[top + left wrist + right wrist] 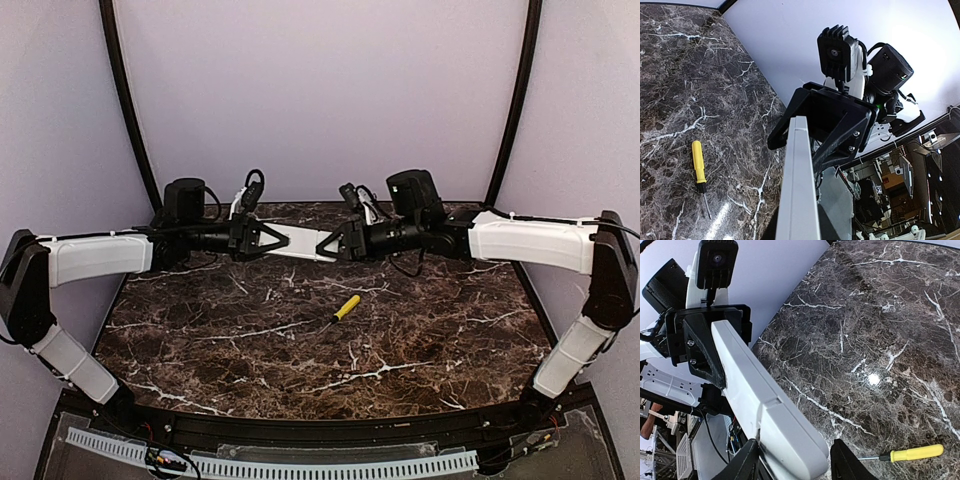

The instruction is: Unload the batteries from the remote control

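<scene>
The white remote control hangs in the air over the back of the table, held at its left end. My left gripper is shut on its left end, and my right gripper is closing on its right end. The left wrist view looks along the remote's narrow edge between my left gripper's jaws. In the right wrist view the plain white back shows a cover seam, and the rounded end sits between my right gripper's jaws. The batteries are hidden.
A yellow-handled screwdriver lies on the dark marble table near the middle; it also shows in the left wrist view and the right wrist view. Purple walls close the back and sides.
</scene>
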Controlling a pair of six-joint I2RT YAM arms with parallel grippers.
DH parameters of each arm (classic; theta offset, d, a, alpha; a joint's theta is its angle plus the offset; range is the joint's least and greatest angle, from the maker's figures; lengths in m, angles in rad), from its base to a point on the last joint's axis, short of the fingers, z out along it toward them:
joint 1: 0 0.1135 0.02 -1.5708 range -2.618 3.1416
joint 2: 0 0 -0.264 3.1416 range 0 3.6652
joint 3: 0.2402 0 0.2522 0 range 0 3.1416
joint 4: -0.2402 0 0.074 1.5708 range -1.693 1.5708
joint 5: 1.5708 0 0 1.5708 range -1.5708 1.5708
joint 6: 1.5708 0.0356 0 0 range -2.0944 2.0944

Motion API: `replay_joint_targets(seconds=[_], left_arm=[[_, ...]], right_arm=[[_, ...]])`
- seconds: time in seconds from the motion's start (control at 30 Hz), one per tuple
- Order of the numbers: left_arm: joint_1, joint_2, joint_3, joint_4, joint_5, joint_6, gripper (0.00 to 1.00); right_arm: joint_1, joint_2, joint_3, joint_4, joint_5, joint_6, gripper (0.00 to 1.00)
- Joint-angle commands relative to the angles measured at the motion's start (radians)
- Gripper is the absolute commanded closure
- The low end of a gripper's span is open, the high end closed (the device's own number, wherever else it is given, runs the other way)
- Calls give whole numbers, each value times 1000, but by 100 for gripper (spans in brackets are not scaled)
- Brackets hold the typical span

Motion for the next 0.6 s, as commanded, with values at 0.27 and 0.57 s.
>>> replay_joint_targets(seconds=[0.27, 0.57], left_arm=[[-4, -20, 21, 19, 26, -6, 100], [-4, -13, 30, -28, -1, 23, 100]], right_arm=[[-13, -32, 2, -35, 17, -28, 64], [-13, -37, 20, -73, 42, -37, 66]])
